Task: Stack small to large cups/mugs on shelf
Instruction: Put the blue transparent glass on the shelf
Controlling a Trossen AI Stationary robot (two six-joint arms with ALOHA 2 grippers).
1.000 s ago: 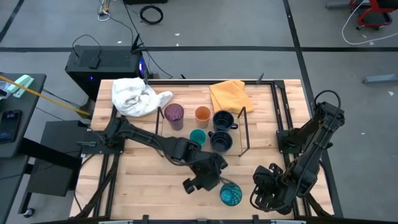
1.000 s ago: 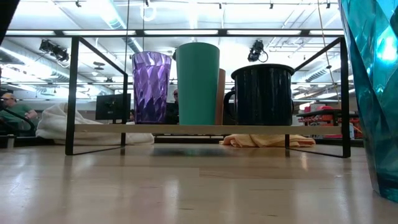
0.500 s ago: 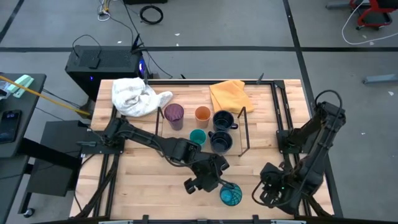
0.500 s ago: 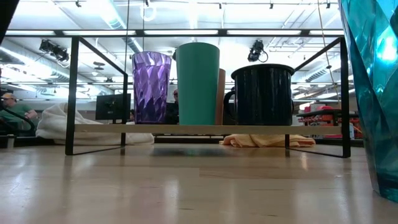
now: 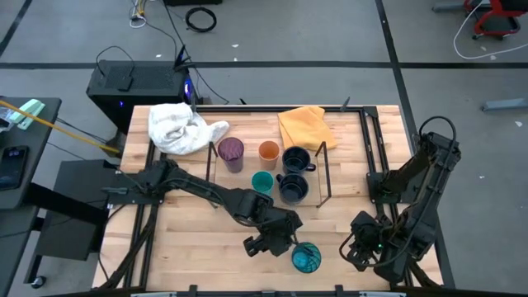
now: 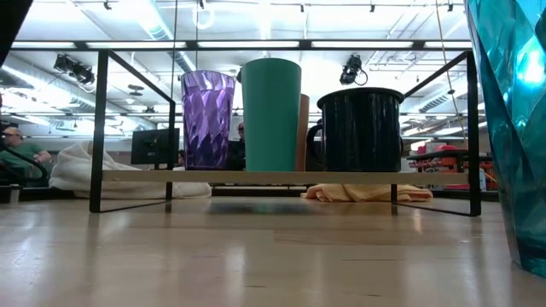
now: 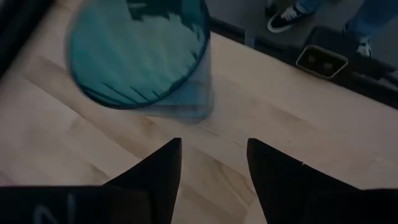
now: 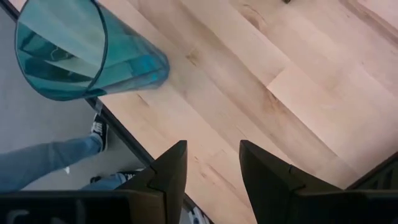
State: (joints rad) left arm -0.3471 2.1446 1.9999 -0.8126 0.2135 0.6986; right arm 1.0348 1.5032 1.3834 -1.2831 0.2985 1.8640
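Left gripper [image 5: 272, 245] hovering open and empty just beside the larger teal-blue patterned cup [image 5: 306, 258], standing upright near the table's near edge [image 5: 247, 285], well apart from the shelf [image 5: 323, 177]. Best approached with fingers [image 7: 163, 163] straddling the cup wall below the rim, squared to it before closing, since the faceted taper looks prone to slipping. On the shelf already: purple tumbler [image 5: 230, 153], orange cup [image 5: 269, 151], small teal cup [image 5: 262, 181], two navy mugs [image 5: 295, 159]. Little margin between cup and table edge, so no pushing outward. Open wood between cup and shelf, clear enough for a lift and carry. Right gripper [image 5: 360, 252] waiting well above the table at the near right, jaws parted, holding nothing.
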